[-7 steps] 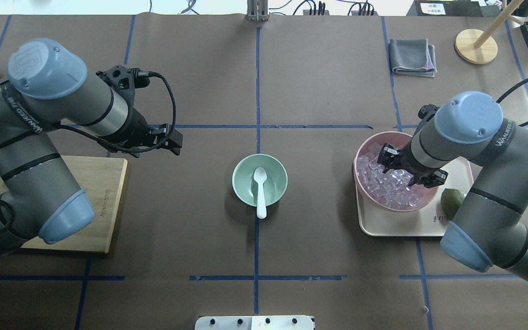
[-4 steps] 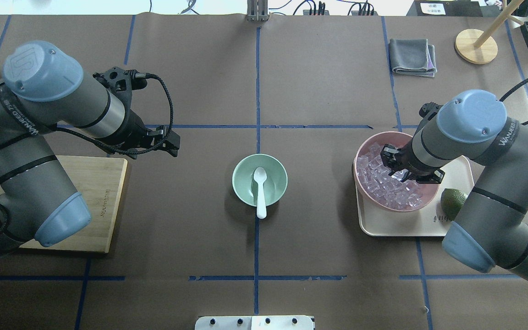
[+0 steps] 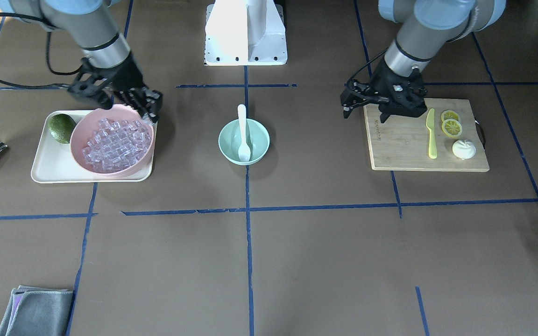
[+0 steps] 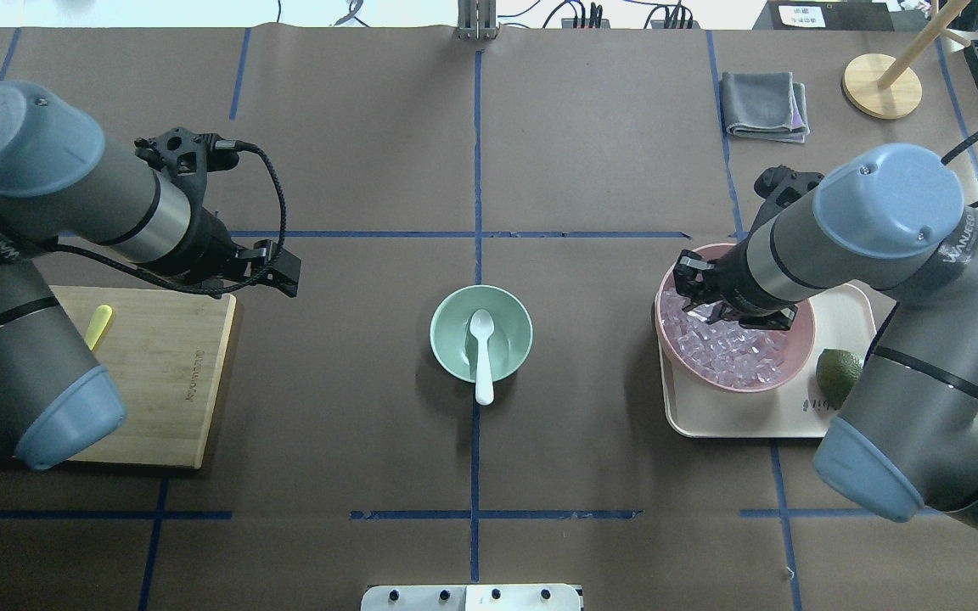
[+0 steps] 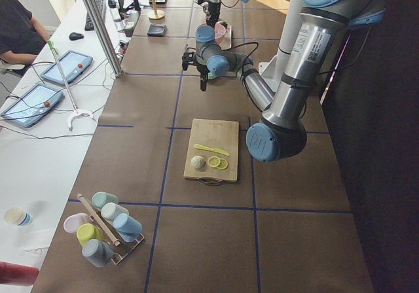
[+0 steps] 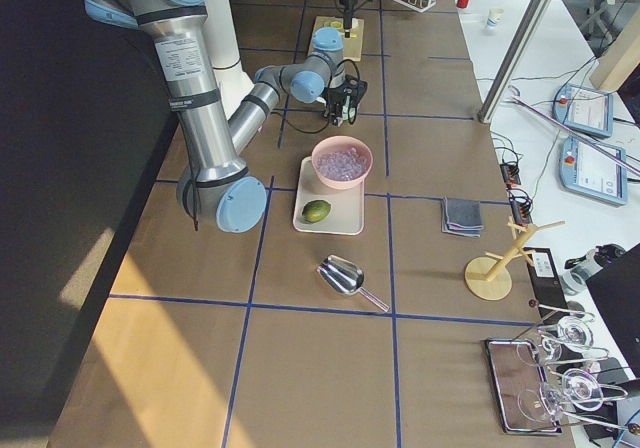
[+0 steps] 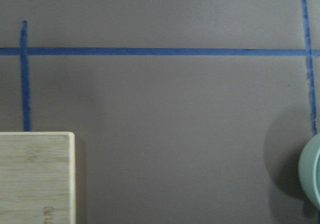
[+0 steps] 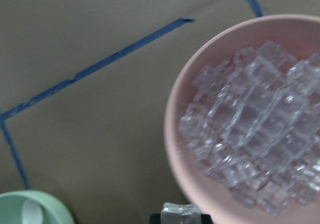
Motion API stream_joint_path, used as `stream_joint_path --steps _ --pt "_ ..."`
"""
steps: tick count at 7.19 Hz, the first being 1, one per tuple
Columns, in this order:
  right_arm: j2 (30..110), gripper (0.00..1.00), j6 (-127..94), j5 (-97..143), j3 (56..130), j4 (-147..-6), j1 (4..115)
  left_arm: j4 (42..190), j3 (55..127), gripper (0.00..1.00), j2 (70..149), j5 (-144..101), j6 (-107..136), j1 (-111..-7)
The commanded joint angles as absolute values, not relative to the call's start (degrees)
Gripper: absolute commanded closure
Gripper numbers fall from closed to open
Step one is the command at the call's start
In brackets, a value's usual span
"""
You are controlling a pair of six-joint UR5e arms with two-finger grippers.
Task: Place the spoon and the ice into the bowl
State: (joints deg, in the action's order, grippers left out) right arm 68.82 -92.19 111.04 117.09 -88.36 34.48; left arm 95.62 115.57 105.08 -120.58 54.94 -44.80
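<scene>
Right tool [image 4: 699, 304] now up off heap [image 8: 260, 114], at pink bowl [image 8: 172, 129] rim, clamped on ice [image 8: 180, 212] between its tips.

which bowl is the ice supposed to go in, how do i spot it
Follow the blue tape line down the middle of the brown table. The bowl sits on it, holding a white spoon. It is small and mint green, unlike the wider pink bowl heaped with ice.
</scene>
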Motion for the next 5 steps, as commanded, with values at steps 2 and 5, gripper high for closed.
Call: stream_joint_path --steps 2,5 --pt "53.6 1.00 -95.4 109.4 104.7 -87.5 28.0 95.6 117.4 0.00 99.5 -120.4 48.5 -47.9" --pt "50.4 0.88 -95.6 108.8 97.8 -82.0 27.0 95.6 117.3 0.00 99.7 -120.5 48.6 -47.7"
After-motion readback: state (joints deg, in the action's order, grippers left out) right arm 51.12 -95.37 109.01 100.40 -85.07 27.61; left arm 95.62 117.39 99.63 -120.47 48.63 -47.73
